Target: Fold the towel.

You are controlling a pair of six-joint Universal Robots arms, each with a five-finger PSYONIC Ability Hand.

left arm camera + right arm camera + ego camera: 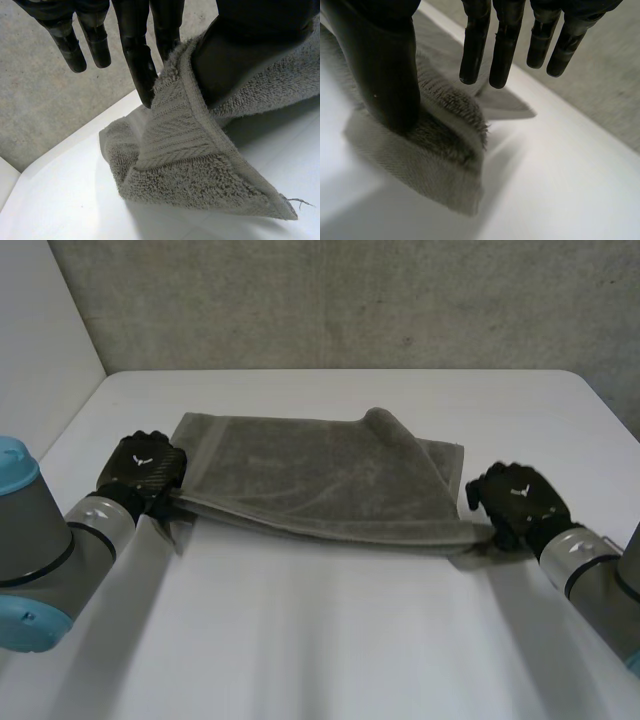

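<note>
White table [320,640]. Near left corner of grey terry towel [320,480] was pinched, thumb against fingers, by left hand [148,462]; right hand [515,498] was still open at near right corner. Risk: shallow right pinch slipping, fold skewing.

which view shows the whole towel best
The head view: the towel lies spread on the table, its near edge lifted between the left hand and right hand. Each wrist view gives a close look at one corner.

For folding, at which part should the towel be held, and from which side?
Hold the towel by its two near corners, coming in from each short end: it lies wide, and the left robot hand pinches there, the right robot hand is still open there.
</note>
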